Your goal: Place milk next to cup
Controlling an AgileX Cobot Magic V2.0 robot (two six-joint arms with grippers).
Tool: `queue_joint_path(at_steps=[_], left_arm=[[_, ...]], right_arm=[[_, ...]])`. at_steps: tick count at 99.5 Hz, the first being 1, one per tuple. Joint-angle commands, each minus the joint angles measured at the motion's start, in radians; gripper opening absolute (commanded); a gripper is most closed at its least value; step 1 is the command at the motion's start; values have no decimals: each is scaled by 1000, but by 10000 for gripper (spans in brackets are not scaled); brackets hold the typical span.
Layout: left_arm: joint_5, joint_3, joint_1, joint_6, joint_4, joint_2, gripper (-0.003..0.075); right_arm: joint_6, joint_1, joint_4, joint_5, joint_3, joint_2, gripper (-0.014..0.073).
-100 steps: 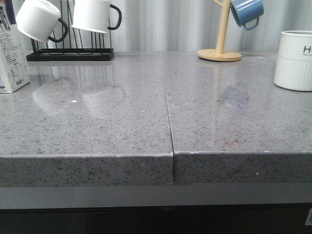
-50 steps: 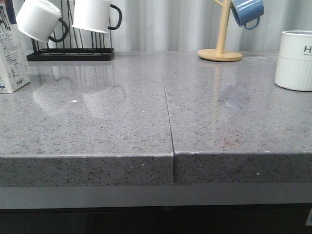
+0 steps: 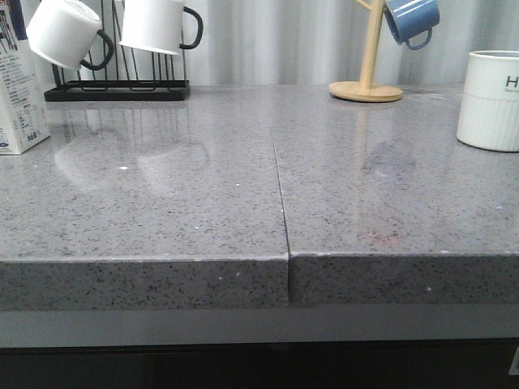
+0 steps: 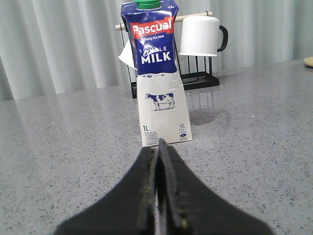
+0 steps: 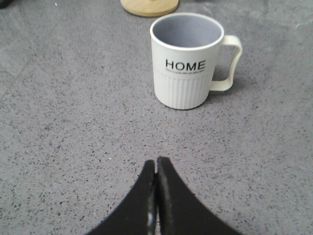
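Front view: milk (image 3: pixel 20 93) cut by the desk's (image 3: pixel 203 203) 9 o'clock edge, cup (image 3: pixel 491 101) far off at 3 o'clock, bare stone between, left wrist view: left hand (image 4: pixel 160 147) closed, empty, carton upright just beyond, right wrist view: right hand (image 5: pixel 156 164) closed, empty, cup's HOME lettering and handle showing.

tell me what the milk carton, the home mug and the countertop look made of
Tall blue-and-white milk carton: printed paperboard, creased edges, likely coated. White ribbed HOME mug: probably glazed ceramic, smooth and softly shiny. Grey speckled countertop: polished stone or quartz composite, reflecting the hanging mugs.
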Motion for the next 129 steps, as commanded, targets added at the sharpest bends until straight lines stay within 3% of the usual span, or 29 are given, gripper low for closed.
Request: queue_joint_path(at_steps=[1,9,26,31,51,89,129], left_arm=[[-79,51,-1,-6,-9,-33,-21],[-79,51,-1,-6,-9,-33,-21],[-79,51,-1,-6,-9,-33,-20],[-79,51,-1,-6,-9,-33,-21],[-79,51,-1,-6,-9,-33,-21],[-79,51,-1,-6,-9,-33,-21],[-79,51,-1,-6,-9,-33,-20]], right_arm=[[-7,-2,6,-106,-37,39,-90],[-7,-2,6,-108,-37,60,18],[-7,-2,2,-121,-37,65,395],[-7,-2,-8,-142,-37,65,442],[-7,-20,-15,-218,-38,77,407],[-7,-233,-15,-380,-63,256,401],[-7,-280,-15,-769,-84,583,401]])
